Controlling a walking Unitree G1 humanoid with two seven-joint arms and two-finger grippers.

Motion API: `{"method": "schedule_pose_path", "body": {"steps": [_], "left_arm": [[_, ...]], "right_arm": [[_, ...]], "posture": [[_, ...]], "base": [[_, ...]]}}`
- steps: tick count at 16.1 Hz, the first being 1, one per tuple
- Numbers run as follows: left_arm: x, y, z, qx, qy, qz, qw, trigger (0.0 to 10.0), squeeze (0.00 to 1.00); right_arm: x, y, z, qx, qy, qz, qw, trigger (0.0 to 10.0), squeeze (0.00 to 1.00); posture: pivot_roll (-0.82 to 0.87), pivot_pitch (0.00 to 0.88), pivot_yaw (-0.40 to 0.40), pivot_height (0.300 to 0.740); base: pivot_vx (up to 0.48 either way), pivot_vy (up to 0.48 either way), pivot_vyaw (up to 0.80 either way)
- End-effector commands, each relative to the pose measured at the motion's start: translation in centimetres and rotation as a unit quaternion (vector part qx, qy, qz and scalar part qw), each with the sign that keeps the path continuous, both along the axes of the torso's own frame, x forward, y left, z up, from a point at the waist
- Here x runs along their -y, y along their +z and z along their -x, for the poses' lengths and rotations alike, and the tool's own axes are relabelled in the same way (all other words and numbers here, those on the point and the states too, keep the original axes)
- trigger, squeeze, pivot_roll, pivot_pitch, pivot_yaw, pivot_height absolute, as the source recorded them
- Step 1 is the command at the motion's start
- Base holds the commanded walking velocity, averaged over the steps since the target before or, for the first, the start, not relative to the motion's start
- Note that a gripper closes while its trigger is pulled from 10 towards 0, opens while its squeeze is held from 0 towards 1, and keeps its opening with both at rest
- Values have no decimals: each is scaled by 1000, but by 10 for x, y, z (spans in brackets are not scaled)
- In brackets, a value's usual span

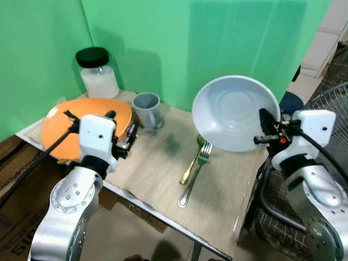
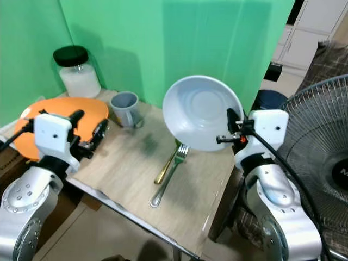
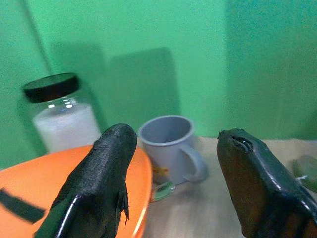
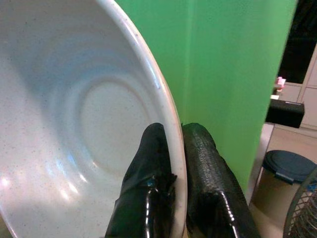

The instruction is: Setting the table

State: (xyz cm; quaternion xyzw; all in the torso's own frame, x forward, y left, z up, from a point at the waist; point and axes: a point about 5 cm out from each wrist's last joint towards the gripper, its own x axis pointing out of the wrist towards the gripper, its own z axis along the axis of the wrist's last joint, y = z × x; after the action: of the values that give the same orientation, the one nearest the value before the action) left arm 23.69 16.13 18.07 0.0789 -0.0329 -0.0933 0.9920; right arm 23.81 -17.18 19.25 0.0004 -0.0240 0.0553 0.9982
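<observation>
My right gripper [image 1: 265,120] is shut on the rim of a pale blue plate [image 1: 235,111], held tilted up above the table's right end; the wrist view shows both fingers [image 4: 153,163] pinching the plate's rim [image 4: 99,119]. My left gripper [image 1: 122,128] is open, well above the table at the edge of an orange plate [image 1: 70,117] and pointing toward a grey mug [image 1: 147,107]. A silver fork [image 1: 194,174] and a gold spoon [image 1: 190,166] lie side by side under the pale blue plate. In the left wrist view the grey mug [image 3: 171,146] stands between my fingers [image 3: 106,173].
A glass jar [image 1: 98,73] with a black lid stands at the back left corner of the wooden table [image 1: 157,168]. Green screens [image 1: 179,38] close off the back. A fan [image 2: 321,163] and a dark bin [image 2: 272,100] stand to the right.
</observation>
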Motion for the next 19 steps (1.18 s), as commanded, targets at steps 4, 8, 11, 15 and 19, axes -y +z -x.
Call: {"method": "schedule_pose_path", "body": {"steps": [4, 8, 11, 15, 19], "left_arm": [[3, 0, 2, 2, 12, 5, 1000, 10000, 0], [3, 0, 2, 0, 15, 6, 1000, 10000, 0], [1, 1, 0, 2, 19, 12, 1000, 10000, 0], [0, 1, 0, 2, 20, 5, 1000, 10000, 0], [-1, 1, -1, 1, 20, 5, 1000, 10000, 0]], "right_arm": [[-12, 2, -5, -14, 26, 4, 1000, 10000, 0], [-13, -3, -6, -32, 18, 15, 999, 10000, 0], [-11, -2, -7, -29, 15, 40, 999, 10000, 0], [-11, 0, -7, -26, 19, 30, 999, 10000, 0], [-10, 2, -6, -24, 20, 26, 999, 10000, 0]], "posture": [[-5, 0, 11, 740], [-12, 0, 15, 740], [-17, 0, 20, 740], [-14, 0, 18, 740], [-20, 0, 20, 740]], "base": [[-70, 0, 0], [-71, 0, 0], [0, 0, 0], [0, 0, -580], [0, 0, -800]]}}
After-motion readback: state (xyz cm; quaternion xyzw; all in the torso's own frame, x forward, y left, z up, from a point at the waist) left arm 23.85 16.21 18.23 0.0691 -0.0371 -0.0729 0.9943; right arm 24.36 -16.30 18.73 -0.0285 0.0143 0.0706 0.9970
